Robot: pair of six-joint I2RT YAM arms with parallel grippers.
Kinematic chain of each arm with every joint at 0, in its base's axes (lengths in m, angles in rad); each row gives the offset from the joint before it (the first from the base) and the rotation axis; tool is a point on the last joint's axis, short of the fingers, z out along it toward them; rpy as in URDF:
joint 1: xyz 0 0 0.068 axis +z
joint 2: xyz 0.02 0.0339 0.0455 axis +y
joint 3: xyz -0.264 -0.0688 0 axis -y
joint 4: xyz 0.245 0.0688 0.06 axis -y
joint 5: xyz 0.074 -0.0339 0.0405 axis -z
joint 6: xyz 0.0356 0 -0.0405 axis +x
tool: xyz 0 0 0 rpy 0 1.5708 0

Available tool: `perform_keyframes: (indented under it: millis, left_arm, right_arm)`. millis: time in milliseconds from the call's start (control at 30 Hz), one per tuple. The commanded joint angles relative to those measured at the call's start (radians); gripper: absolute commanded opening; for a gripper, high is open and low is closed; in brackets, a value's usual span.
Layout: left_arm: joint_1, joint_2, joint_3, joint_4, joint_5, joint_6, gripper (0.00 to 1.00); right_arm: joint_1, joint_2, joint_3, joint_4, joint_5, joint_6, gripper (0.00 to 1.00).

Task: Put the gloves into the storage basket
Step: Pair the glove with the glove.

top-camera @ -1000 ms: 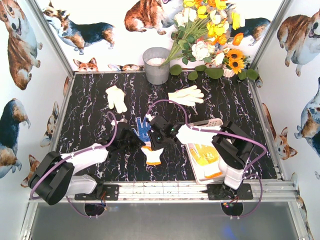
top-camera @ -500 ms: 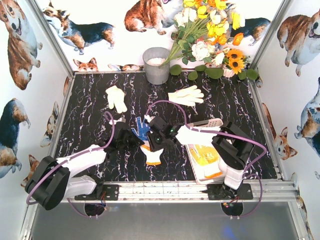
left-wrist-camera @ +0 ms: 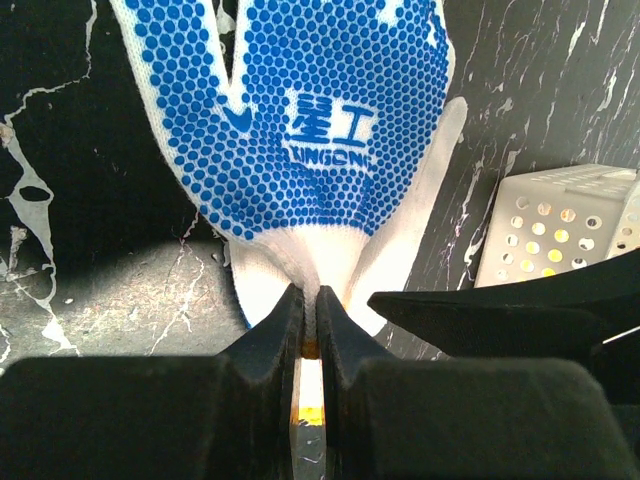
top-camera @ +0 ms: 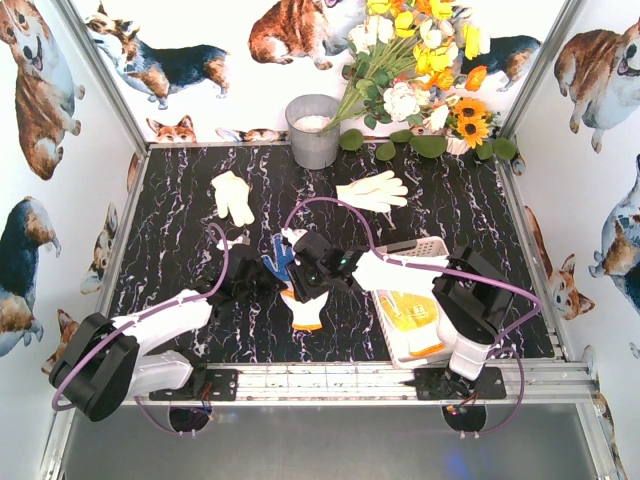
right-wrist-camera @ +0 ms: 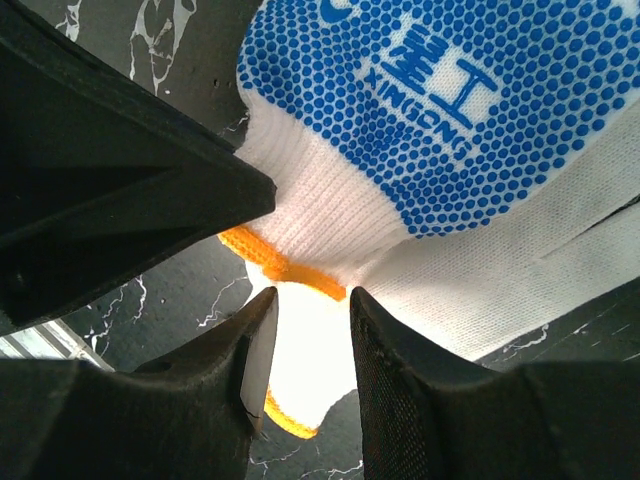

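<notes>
A blue-dotted glove (top-camera: 281, 257) lies palm up on the black marble table, over a white glove with an orange cuff edge (top-camera: 306, 311). My left gripper (left-wrist-camera: 308, 300) is shut on a pinch of the blue-dotted glove's (left-wrist-camera: 300, 110) white cuff. My right gripper (right-wrist-camera: 308, 315) is a little open, its fingers either side of the white orange-edged cuff (right-wrist-camera: 300, 370), right next to the left gripper (right-wrist-camera: 100, 190). The white storage basket (top-camera: 436, 247) at front right holds a yellow-palmed glove (top-camera: 408, 306). Two cream gloves (top-camera: 233, 196) (top-camera: 373, 190) lie farther back.
A grey metal bucket (top-camera: 313, 131) stands at the back centre, with a bunch of flowers (top-camera: 420, 80) to its right. The basket's corner (left-wrist-camera: 560, 225) shows in the left wrist view. Printed walls and metal rails enclose the table.
My right gripper has shifted slightly left and away over the glove cuffs. My left arm moved slightly left a second ago and has held still since, its gripper having closed slightly.
</notes>
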Motion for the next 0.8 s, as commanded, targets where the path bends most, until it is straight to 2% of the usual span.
perform_keyframes:
  millis: [0, 533, 600, 733, 767]
  left_arm:
    - [0.008, -0.019, 0.006, -0.01, -0.012, 0.001, 0.0]
    - [0.009, -0.027, 0.005, -0.018, -0.016, -0.001, 0.0]
    - [0.009, -0.03, 0.003, -0.017, -0.015, -0.003, 0.0]
    - [0.009, -0.041, 0.004, -0.023, -0.017, -0.002, 0.0]
    - [0.009, -0.046, 0.004, -0.025, -0.02, -0.002, 0.0]
  right_arm:
    - [0.005, -0.006, 0.035, 0.045, 0.025, -0.016, 0.38]
    - [0.006, 0.099, 0.068, 0.078, -0.026, -0.02, 0.36]
    - [0.006, 0.105, 0.062, 0.079, -0.025, -0.018, 0.3]
    - [0.006, 0.097, 0.067, 0.051, 0.005, -0.018, 0.03]
    - [0.006, 0.089, 0.072, 0.041, 0.009, -0.02, 0.0]
